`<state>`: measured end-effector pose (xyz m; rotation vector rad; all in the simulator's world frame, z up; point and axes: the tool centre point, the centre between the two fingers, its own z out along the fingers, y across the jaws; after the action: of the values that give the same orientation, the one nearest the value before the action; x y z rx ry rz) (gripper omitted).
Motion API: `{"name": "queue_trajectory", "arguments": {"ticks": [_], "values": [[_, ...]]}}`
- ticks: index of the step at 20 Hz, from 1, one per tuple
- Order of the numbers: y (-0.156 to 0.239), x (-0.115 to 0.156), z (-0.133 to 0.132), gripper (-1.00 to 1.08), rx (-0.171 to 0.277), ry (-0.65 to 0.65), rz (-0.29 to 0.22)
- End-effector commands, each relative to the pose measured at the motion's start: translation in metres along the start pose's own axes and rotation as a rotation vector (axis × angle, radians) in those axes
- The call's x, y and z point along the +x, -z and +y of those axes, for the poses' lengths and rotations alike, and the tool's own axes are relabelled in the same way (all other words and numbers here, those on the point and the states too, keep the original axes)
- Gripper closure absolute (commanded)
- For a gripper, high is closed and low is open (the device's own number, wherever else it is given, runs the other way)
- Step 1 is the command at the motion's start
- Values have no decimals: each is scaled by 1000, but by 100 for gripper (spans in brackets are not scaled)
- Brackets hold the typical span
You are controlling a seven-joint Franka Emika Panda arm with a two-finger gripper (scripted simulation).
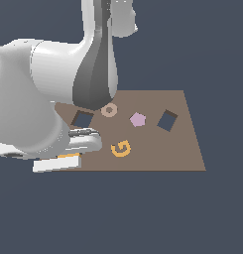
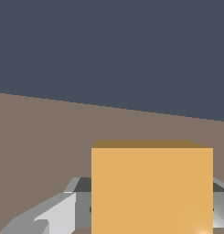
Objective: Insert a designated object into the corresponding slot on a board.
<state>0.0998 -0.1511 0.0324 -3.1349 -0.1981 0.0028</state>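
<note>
Filling the wrist view, the tile [image 2: 152,189] sits between the jaws of the gripper [image 1: 68,156], apparently clamped, at the board's [image 1: 185,149] near edge. Lift clear, square it with the slot [image 1: 83,119], then lower flat.

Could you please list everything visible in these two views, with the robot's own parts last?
board: one, brown, flat on the dark ground.
slot: one, dark square hole, toward the exterior view's left, partly behind the arm.
second cut-out: one, dark, more tilted, toward the exterior view's right.
ring: one, tan, next to the slot.
pentagon: one, lilac, mid-board.
letter G: one, orange, near front edge.
tile: one, orange-yellow, between the fingers.
arm: one, white and grey, exterior view's left.
gripper: one, grey, around the tile.
</note>
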Motion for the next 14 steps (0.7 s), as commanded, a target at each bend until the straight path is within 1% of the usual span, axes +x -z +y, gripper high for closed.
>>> {"name": "queue_trajectory", "arguments": {"ticks": [1, 7, 14], "values": [[1, -1, -1, 108, 0, 17, 1], [1, -7, -9, 108, 0, 104, 1], [2, -22, -22, 108, -1, 278, 1]]}}
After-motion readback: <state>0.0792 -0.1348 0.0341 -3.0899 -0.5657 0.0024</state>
